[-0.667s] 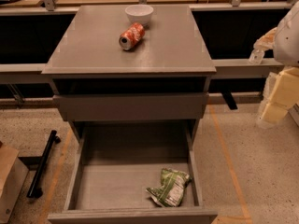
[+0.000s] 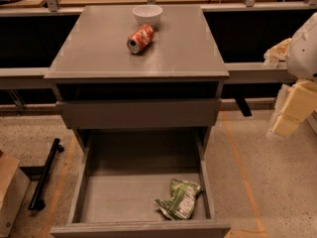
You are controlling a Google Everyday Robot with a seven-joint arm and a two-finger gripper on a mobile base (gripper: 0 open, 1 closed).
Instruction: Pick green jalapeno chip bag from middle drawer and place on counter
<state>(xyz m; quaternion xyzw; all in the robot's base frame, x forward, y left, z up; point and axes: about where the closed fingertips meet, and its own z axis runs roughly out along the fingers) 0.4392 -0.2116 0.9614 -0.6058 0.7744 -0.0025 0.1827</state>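
The green jalapeno chip bag (image 2: 179, 199) lies crumpled on the floor of the open middle drawer (image 2: 114, 197), in its front right corner. The counter (image 2: 99, 48) is the grey cabinet's top, directly above and behind the drawer. My gripper (image 2: 291, 108) hangs at the right edge of the view, beside the cabinet and higher than its top. It is well to the right of the bag and higher than it, touching nothing.
A red soda can (image 2: 140, 37) lies on its side on the counter, with a white bowl (image 2: 147, 14) behind it. A closed grey drawer front (image 2: 138, 114) sits above the open drawer. A black bar (image 2: 45, 173) and a cardboard box (image 2: 10, 192) lie on the floor at left.
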